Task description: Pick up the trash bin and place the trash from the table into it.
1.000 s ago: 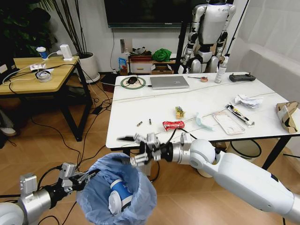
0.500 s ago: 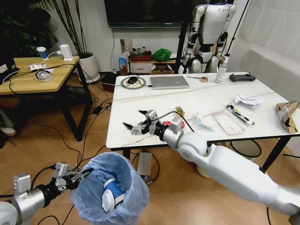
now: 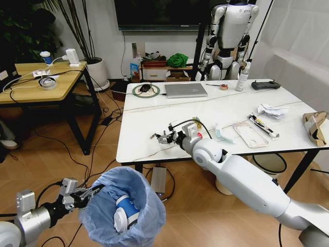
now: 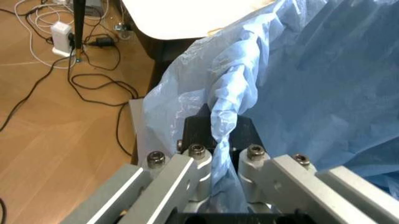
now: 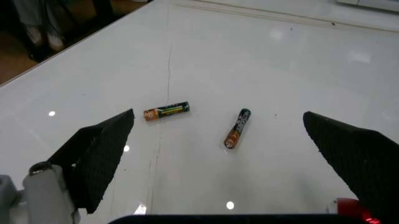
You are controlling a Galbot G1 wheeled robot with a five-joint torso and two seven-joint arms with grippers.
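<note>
The trash bin (image 3: 123,206), lined with a crinkled blue bag (image 4: 299,70), hangs low at the front left with a blue-banded paper cup (image 3: 125,212) inside. My left gripper (image 3: 88,194) is shut on the bag-covered rim (image 4: 223,135). My right gripper (image 3: 162,137) hovers open just above the white table (image 3: 154,113) near its front left. Two small batteries (image 5: 166,111) (image 5: 238,128) lie on the tabletop between its spread fingers (image 5: 100,154). Farther right on the table lie a yellow wrapper (image 3: 197,122), a pale-blue mask (image 3: 222,134), crumpled white paper (image 3: 271,110) and a torn cardboard box (image 3: 314,126).
A grey laptop (image 3: 185,90), a spray bottle (image 3: 240,78) and a black controller (image 3: 266,85) sit at the table's far side. A white bin with a black rim (image 3: 270,163) stands under the table. A light-wood table (image 3: 36,85) is at the left, with cables across the floor.
My right gripper has moved from above the bin forward and down over the table and now hovers open over the batteries. The bin in my left gripper has shifted only slightly.
</note>
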